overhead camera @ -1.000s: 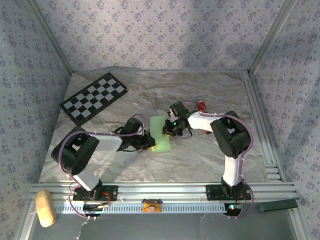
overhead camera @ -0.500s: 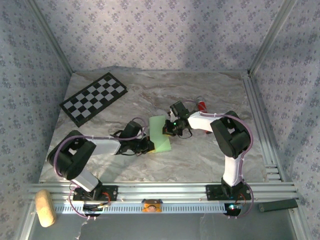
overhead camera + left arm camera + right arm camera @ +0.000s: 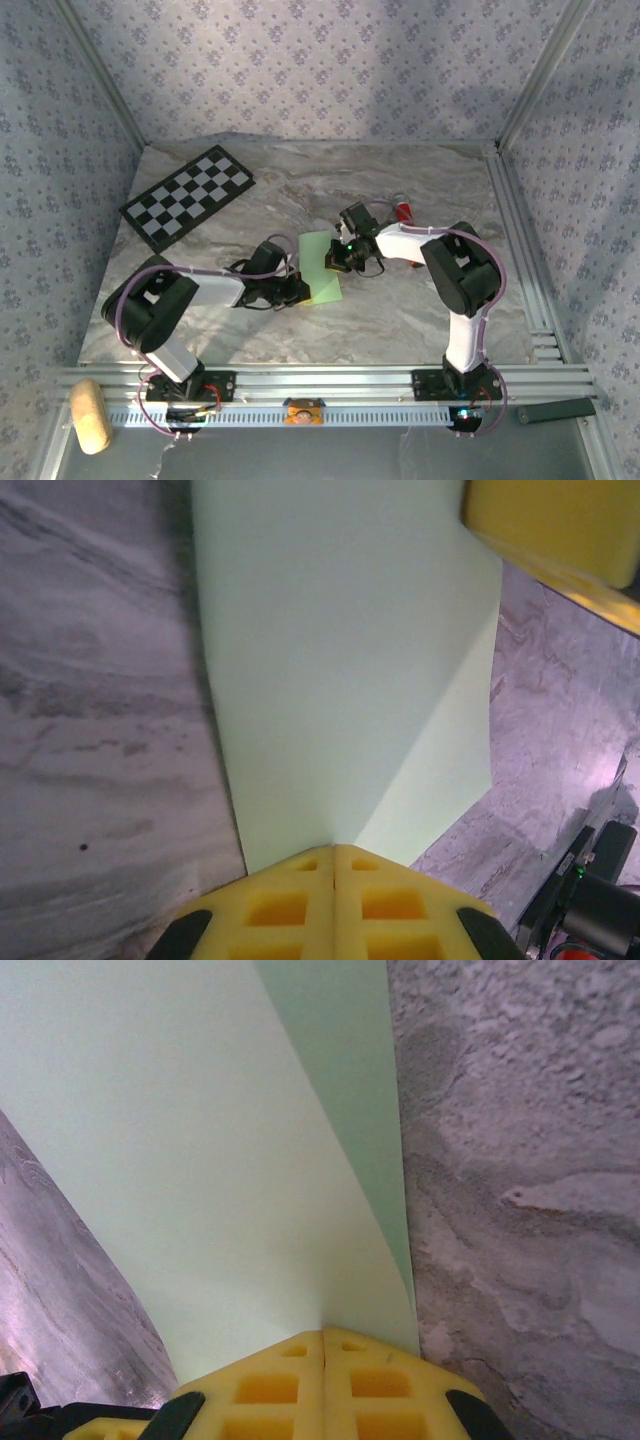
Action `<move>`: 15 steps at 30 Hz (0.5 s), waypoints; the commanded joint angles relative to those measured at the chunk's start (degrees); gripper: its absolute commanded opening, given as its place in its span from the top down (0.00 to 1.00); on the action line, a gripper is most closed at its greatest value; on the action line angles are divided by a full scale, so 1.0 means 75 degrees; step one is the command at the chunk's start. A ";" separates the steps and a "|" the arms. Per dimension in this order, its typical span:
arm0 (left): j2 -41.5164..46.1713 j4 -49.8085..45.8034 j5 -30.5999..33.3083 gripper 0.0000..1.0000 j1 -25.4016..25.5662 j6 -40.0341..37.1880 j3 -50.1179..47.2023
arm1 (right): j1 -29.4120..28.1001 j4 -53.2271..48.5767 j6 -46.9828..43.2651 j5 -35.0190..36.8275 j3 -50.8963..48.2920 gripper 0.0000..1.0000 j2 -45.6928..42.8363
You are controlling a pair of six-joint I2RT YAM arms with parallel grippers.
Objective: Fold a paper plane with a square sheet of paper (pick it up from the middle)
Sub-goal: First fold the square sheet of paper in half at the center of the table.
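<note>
Now the square sheet of paper (image 3: 318, 265) lies partly folded at the middle of the table (image 3: 430, 320). I keep the left gripper (image 3: 333, 860) and right gripper (image 3: 322, 1338) clenched at its opposite edges, creasing, I judge; next I press the fold flat.

Left arm (image 3: 150, 300): we see its elbow sunk, then partly risen again.
Left gripper (image 3: 297, 291): we see it edged slightly toward the near side along the square sheet of paper (image 3: 322, 262).

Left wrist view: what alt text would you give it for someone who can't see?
The yellow left hand, shut, pinches the near edge of a partly folded light green paper sheet over a grey marble table.
</note>
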State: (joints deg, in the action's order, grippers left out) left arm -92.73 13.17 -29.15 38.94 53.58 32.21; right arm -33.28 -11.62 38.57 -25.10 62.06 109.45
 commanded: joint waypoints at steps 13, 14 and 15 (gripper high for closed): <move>0.1118 -0.1767 0.0220 1.00 0.0388 -0.0822 -0.0468 | -0.0031 -0.1080 -0.0109 0.1145 -0.0582 1.00 0.0489; 0.1273 -0.1789 0.0195 1.00 0.0391 -0.0809 -0.0394 | -0.0033 -0.1105 -0.0179 0.1123 -0.0567 1.00 0.0489; 0.1464 -0.1803 0.0200 1.00 0.0392 -0.0793 -0.0307 | -0.0031 -0.1127 -0.0265 0.1106 -0.0556 1.00 0.0495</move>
State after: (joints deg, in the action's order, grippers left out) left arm -84.86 3.95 -27.64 41.39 48.90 29.30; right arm -33.32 -10.70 38.30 -25.02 61.36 109.12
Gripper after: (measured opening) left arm 0.044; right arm 0.051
